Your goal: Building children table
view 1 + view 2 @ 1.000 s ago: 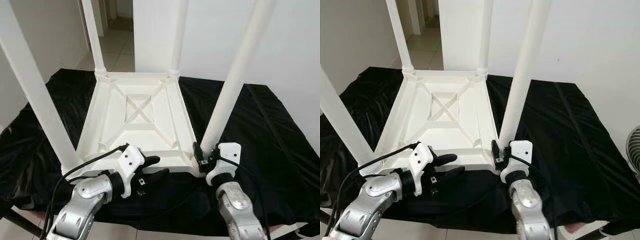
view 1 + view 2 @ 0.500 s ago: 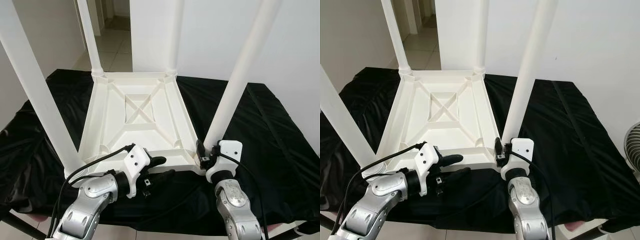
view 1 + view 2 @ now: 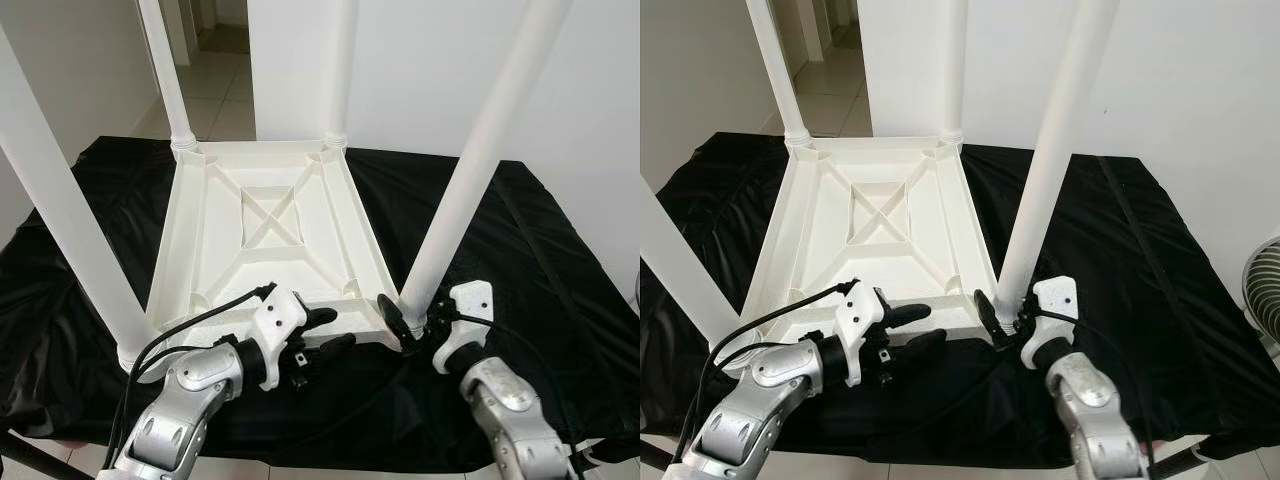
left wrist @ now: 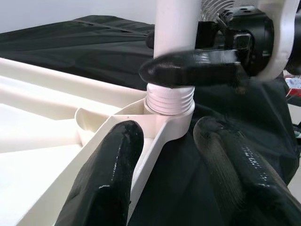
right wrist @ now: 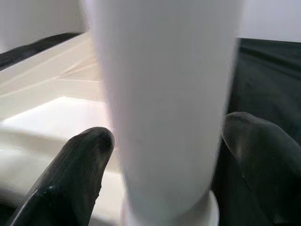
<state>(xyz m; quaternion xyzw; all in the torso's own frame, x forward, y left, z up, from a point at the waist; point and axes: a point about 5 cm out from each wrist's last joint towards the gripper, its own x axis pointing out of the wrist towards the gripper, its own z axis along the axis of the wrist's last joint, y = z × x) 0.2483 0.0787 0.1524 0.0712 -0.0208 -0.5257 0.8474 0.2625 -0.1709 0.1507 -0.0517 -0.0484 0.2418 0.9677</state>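
Right gripper (image 3: 405,325) is around the bottom of the near right leg (image 3: 470,170) of the table (image 3: 265,235). Its two shiny black fingers (image 5: 70,174) sit one on each side of the round white leg, close to it, but you cannot tell if they squeeze it. The leg is a smooth, fat tube. At its foot you can see white screw ridges where it goes into a round socket at the table's corner.

Left gripper (image 3: 325,330) is at the near edge of the table, just beside that same corner. Its black fingers (image 4: 108,174) are rubbery and a bit bumpy. They are spread apart, one over the white rim and one over the cloth (image 3: 560,290), and they hold nothing.

The table is white plastic and lies upside down, so its four legs stick straight up. Its underside looks like a shallow tray with thin raised ribs. The ribs make a square in the middle with an X inside it, and more ribs run out to the corners. The far two legs are thinner looking and stand in little round cups at the back corners.

Under the table is a black cloth, soft and wrinkly, with a slight shine. It covers most of the stand below. Behind it is a plain white wall (image 3: 420,70), and a pale tiled floor (image 3: 215,105) shows on the far left.
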